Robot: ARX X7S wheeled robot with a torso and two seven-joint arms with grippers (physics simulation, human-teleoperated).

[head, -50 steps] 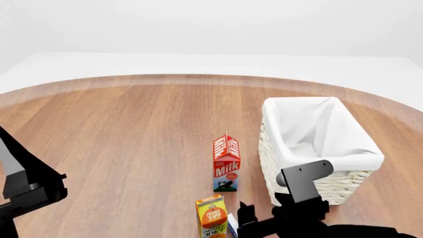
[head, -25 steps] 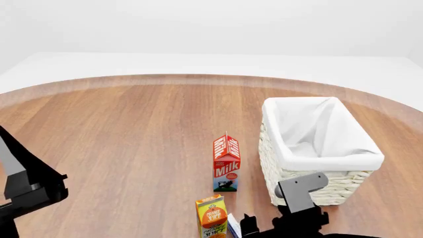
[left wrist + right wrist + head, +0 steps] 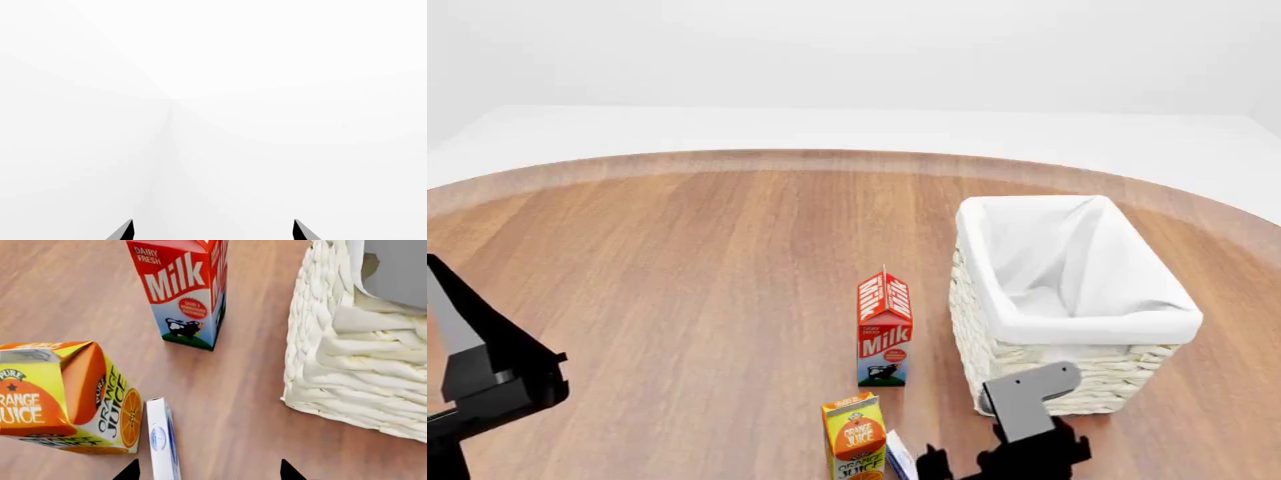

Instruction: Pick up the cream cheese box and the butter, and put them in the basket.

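Observation:
The cream cheese box (image 3: 162, 440), a thin white box with blue markings, stands on edge on the wooden table beside the orange juice carton (image 3: 60, 395). A sliver of it shows in the head view (image 3: 897, 458). My right gripper (image 3: 208, 471) is open, its tips wide apart, with the box just inside one tip. The cream wicker basket (image 3: 988, 340) with white lining stands at the right and is empty; its woven wall shows in the right wrist view (image 3: 347, 365). The butter is out of view. My left gripper (image 3: 213, 231) is open and empty, facing blank white.
A red milk carton (image 3: 884, 330) stands upright left of the basket, also in the right wrist view (image 3: 187, 290). The orange juice carton (image 3: 856, 440) stands in front of it. My right arm (image 3: 1034, 440) is at the bottom edge, my left arm (image 3: 494, 375) at the lower left.
My right arm has sunk lower and nearer the bottom of the head view, down beside the orange juice carton. The left arm has barely shifted. The cartons and basket have not moved.

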